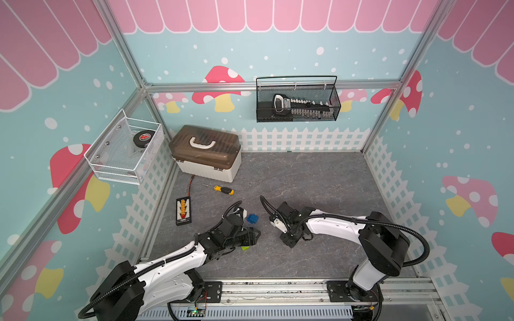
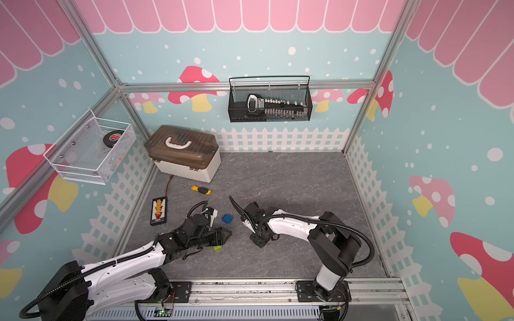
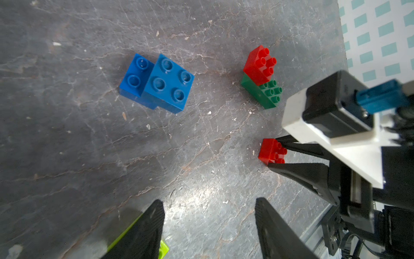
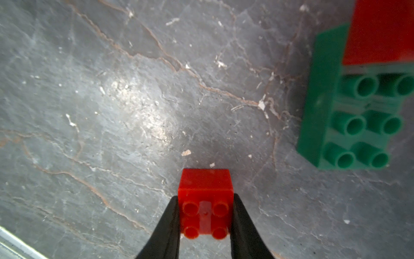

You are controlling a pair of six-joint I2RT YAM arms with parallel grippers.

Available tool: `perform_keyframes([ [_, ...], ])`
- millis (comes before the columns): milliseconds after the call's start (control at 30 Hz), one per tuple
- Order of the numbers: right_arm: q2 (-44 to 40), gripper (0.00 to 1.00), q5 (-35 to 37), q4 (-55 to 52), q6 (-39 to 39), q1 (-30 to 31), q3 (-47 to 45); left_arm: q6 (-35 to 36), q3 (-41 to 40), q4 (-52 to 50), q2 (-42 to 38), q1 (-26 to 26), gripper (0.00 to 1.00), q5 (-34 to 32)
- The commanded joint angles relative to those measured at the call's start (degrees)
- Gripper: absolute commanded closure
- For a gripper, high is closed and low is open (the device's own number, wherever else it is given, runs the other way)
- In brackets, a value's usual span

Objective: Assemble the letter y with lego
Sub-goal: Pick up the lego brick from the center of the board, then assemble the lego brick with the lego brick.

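Jaws of the right gripper (image 4: 205, 201) pinch a loose red brick (image 4: 206, 181) by two opposite sides. Near it lies the dark-green brick (image 4: 349, 125), a second red brick (image 4: 380, 31) seated on one end. The bare end probably takes this piece, so square it over the studs before pressing. Left gripper (image 3: 208, 200) jaws stand apart, empty, the lime-green brick (image 3: 163, 249) beside one finger, the joined blue bricks (image 3: 156, 83) farther off.

Grey marbled floor (image 1: 306, 180) meets teal walls (image 1: 278, 55) printed with mushrooms (image 1: 222, 83), white picket fencing (image 1: 306, 139) and pink scallops (image 1: 250, 16).
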Motion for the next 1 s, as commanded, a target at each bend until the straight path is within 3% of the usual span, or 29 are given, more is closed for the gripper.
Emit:
perform_keyframes([
  [0, -1.48, 0.74, 2.25, -3.58, -2.17, -0.67, 3.01, -0.68, -0.67, 0.69, -0.52, -0.19, 0.34, -0.83],
  [200, -3.38, 0.75, 3.43, -6.79, -6.25, -6.92, 7.07, -0.64, -1.11, 1.06, -0.74, -0.24, 0.34, -0.48],
  [433, 0.39, 0.75, 2.29, -7.89, -9.72, -12.41, 12.08, -0.14, -1.02, 1.23, -0.61, -0.2, 0.34, 0.06],
  [967, 6.13, 0.75, -1.55, -6.89, -11.66, -12.62, 12.32, 0.88, -1.4, 3.94, 0.1, -0.2, 0.34, 3.47],
])
